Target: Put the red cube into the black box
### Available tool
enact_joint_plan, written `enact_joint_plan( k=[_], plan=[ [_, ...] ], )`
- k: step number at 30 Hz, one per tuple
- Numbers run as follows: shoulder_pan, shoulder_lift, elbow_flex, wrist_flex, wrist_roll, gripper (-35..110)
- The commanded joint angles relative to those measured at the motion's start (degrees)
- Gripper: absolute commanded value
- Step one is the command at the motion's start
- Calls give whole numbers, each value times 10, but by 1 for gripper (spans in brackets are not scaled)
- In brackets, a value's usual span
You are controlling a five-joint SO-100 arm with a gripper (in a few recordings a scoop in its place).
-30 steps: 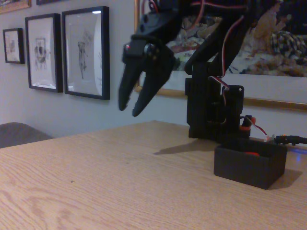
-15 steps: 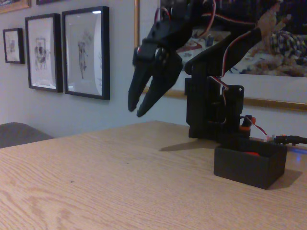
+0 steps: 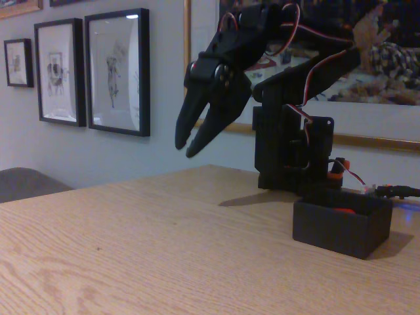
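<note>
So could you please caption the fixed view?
Empty gripper raised above table; red cube inside black box.

Red cube inside low matte black box on table.

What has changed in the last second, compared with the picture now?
The gripper has moved a little to the right in the fixed view and slightly up, its fingers slightly parted and holding nothing. The red cube still lies inside the black box, which has not moved on the table.
</note>
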Motion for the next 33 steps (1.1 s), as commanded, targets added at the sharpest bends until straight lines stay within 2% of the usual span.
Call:
enact_joint_plan(
  k=[1,33],
  plan=[
    [-9,8,0,-1,11,6],
    [-4,1,-7,1,6,5]
  ],
)
